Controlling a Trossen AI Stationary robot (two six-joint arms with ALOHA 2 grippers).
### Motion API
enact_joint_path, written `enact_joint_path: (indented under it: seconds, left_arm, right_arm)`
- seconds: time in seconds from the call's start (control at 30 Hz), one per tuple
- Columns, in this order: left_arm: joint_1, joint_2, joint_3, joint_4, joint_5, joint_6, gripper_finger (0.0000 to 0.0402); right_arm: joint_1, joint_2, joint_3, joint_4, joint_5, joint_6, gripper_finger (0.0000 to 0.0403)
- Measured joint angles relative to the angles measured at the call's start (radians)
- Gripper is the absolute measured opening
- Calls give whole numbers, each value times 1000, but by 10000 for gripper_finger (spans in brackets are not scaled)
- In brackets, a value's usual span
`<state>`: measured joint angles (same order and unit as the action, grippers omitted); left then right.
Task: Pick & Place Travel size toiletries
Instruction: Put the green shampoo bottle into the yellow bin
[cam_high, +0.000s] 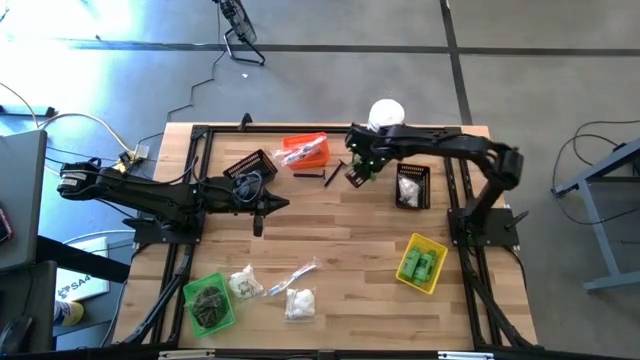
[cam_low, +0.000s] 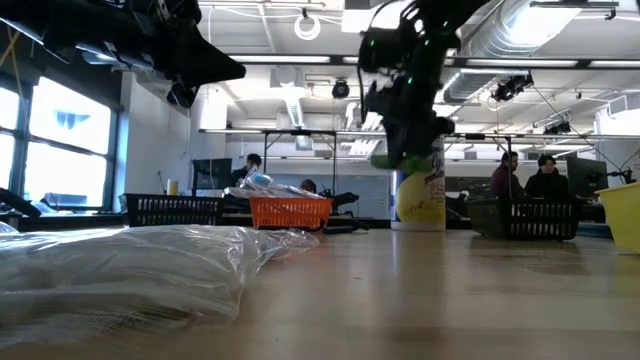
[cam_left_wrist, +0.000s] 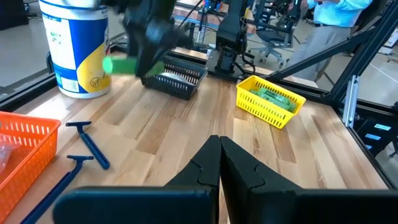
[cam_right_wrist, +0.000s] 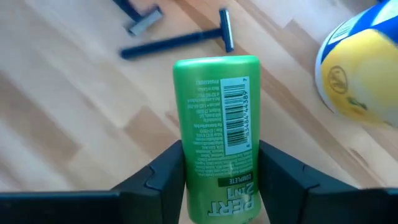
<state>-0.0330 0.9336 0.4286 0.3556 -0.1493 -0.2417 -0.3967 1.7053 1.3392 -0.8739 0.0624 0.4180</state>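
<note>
Right pincer (cam_right_wrist: 221, 171) has a green mini bottle (cam_right_wrist: 221, 134) clamped between its fingers (cam_right_wrist: 158, 177), held above the wood with the barcode label facing the wrist camera. From the high view that puts it at the far side of the table (cam_high: 340, 215), just in front of the tall white canister (cam_high: 386, 111) and beside the two dark razors (cam_high: 318, 174) lying on the boards. The low view shows the bottle (cam_low: 392, 158) hanging clear of the surface, right in front of the canister's yellow label.

Left pincer (cam_high: 278, 205) sits over the middle-left of the table, next to a black bin (cam_high: 250, 168), and its fingers (cam_left_wrist: 205, 168) are pressed together with nothing between them.

Other stuff around: orange bin (cam_high: 304, 151) at the far edge with a clear-wrapped packet in it, another black bin (cam_high: 411, 185) on the right with a bag of white puffs inside, yellow bin (cam_high: 421, 263) near the right front holding more green bottles, and a green bin (cam_high: 209, 302) at the left front with dark bundles in it. Two bags of white puffs (cam_high: 298, 303) and a clear slim packet (cam_high: 297, 274) lie loose on the table near the green bin. People sit in the room behind the table in the low view.
</note>
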Motion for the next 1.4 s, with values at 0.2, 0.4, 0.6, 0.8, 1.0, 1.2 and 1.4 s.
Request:
enact_joint_path:
  seconds: [0.2, 0.4, 0.6, 0.8, 1.0, 1.2, 1.4]
  left_arm:
    - [0, 0, 0, -1, 0, 0, 0]
    - [0, 0, 0, -1, 0, -3, 0]
    - [0, 0, 0, -1, 0, -1, 0]
    - [0, 0, 0, -1, 0, 0, 0]
    - [0, 0, 0, -1, 0, 0, 0]
    - [0, 0, 0, -20, 0, 1, 0]
    - [0, 0, 0, -23, 0, 33, 0]
  right_arm:
    - [42, -157, 0, -38, -69, 79, 157]
    - [123, -305, 0, -137, -63, 241, 160]
    - [256, -420, 0, -278, -21, 441, 157]
    - [433, -462, 0, -405, 62, 685, 159]
    - [638, -449, 0, -452, 140, 933, 158]
    - [811, -404, 0, -466, 209, 1180, 161]
    - [933, -321, 1, -534, 214, 1374, 161]
